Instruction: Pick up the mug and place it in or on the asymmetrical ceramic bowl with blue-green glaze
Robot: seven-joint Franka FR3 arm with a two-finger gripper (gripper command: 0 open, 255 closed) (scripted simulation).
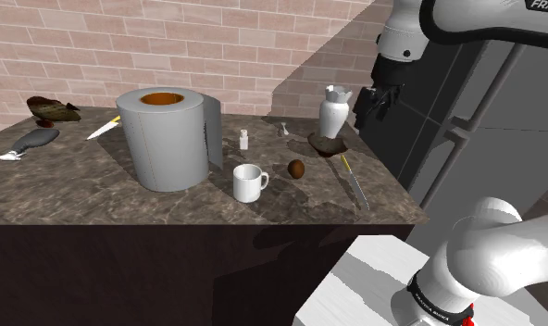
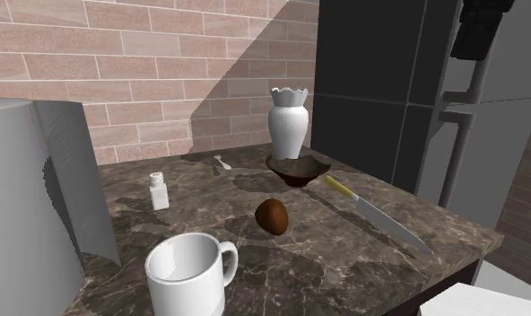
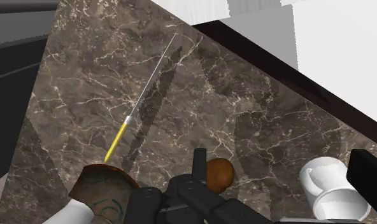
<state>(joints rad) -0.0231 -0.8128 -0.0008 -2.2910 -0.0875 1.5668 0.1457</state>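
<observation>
A white mug [image 1: 250, 182] stands upright on the dark marble counter [image 1: 96, 185], its handle toward the shoulder view's right. The lopsided brown bowl [image 1: 329, 144] lies at the foot of a white vase [image 1: 333, 113]; in the wrist view the bowl [image 3: 103, 188] shows blue-green marks inside. My black gripper [image 1: 373, 105] hangs high above the counter's edge, to the right of the vase and clear of everything. In the wrist view its fingers stand apart, open and empty, with the mug [image 3: 330, 189] by the right finger [image 3: 370, 173].
A big paper towel roll [image 1: 166, 139] stands left of the mug. A brown ball [image 1: 296, 169] lies between mug and bowl, a yellow-handled knife [image 1: 354, 179] to the right of the bowl and a small shaker [image 1: 244, 140] behind the mug. More items [image 1: 41, 125] sit at the far left. A dark cabinet [image 2: 389, 90] rises to the right of the vase.
</observation>
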